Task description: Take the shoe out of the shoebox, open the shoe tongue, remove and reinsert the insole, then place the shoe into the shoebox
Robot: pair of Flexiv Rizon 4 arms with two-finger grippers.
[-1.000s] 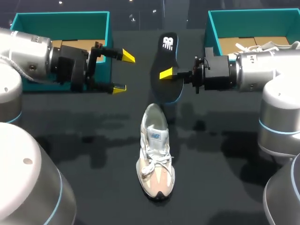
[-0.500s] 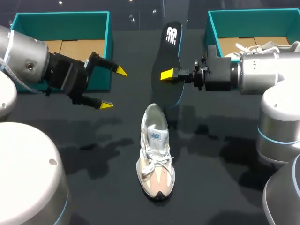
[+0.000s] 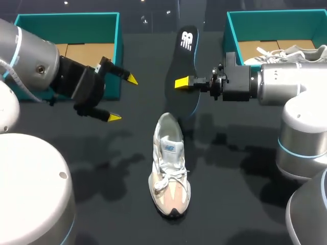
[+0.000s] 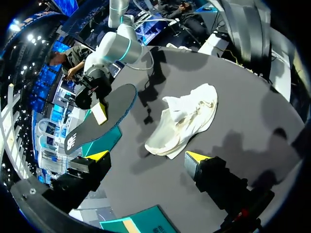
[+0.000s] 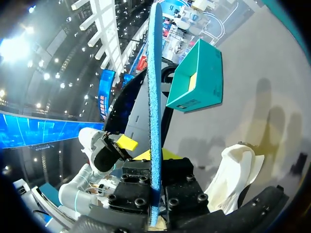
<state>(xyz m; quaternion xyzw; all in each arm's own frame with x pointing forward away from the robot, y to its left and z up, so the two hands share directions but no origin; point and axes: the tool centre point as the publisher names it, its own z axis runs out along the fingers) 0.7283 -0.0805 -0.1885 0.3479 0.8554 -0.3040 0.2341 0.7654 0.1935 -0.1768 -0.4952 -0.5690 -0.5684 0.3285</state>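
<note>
Black bench [image 3: 245,194] fills the scene. Nearest, by the near edge at mid-width, the shoe [image 3: 170,168] sits upright, out of its box. Its toe points to the near edge, and the tongue [image 3: 169,145] and laces [image 3: 171,179] lie over the opening.

Just past the heel the insole [image 3: 185,61] hangs clear of the bench. The right jaws, reaching in from the right edge, clamp it about mid-length. The left jaws hover spread wide and empty, well apart from it toward the left edge.

I judge the insole removed and reinsertion in hand. Next it must tip one end down into the collar, likely with the left jaws holding the tongue back. The tongue and laces may block it, and the mid-length grip may foul the collar.

At the far corners stand the left shoebox [image 3: 66,15] and the right shoebox [image 3: 276,14], the latter holding a second shoe [image 3: 299,51].
</note>
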